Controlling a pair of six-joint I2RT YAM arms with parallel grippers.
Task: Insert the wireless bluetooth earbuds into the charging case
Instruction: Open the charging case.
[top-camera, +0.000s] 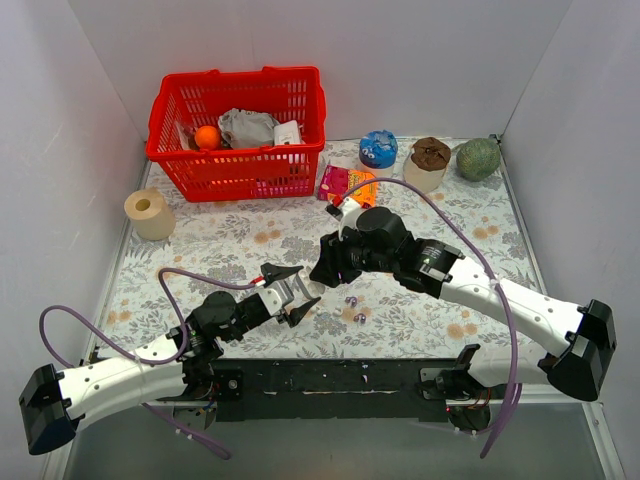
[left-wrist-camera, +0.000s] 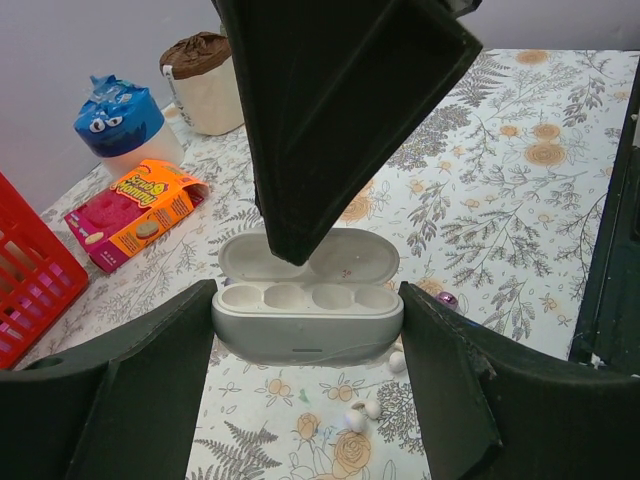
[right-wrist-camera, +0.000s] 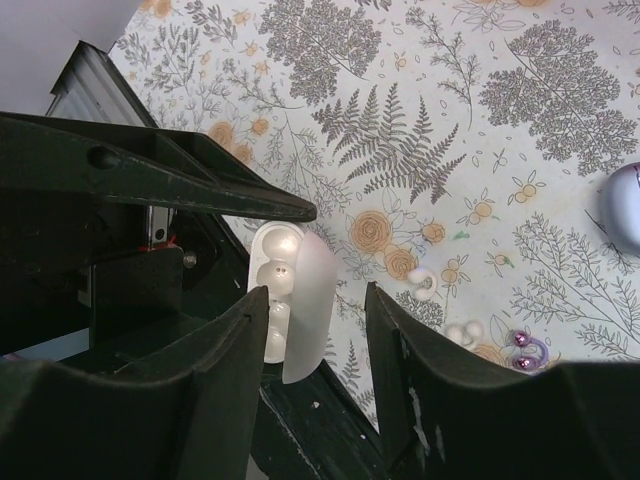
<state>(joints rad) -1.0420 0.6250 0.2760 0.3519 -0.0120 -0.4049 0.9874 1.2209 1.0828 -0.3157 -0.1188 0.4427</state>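
My left gripper (top-camera: 295, 292) is shut on the ends of a white capsule-shaped case (left-wrist-camera: 308, 318) with its lid open and four empty wells, held well above the table. My right gripper (top-camera: 325, 267) is open right over it, and the white lid (right-wrist-camera: 318, 300) stands between its fingers (right-wrist-camera: 400, 340). Two purple earbuds (top-camera: 351, 300) (top-camera: 359, 318) lie on the table to the right of the grippers; one shows in the left wrist view (left-wrist-camera: 447, 298) and the right wrist view (right-wrist-camera: 520, 342). The lavender charging case (right-wrist-camera: 625, 205) shows only at the right wrist view's right edge.
Small white earbuds (left-wrist-camera: 355, 415) (right-wrist-camera: 422, 282) lie loose on the floral cloth near the purple ones. At the back stand a red basket (top-camera: 238, 130), a paper roll (top-camera: 150, 213), a snack box (top-camera: 347, 184), a blue cup (top-camera: 378, 149), a brown-topped cup (top-camera: 428, 163) and a green ball (top-camera: 478, 158).
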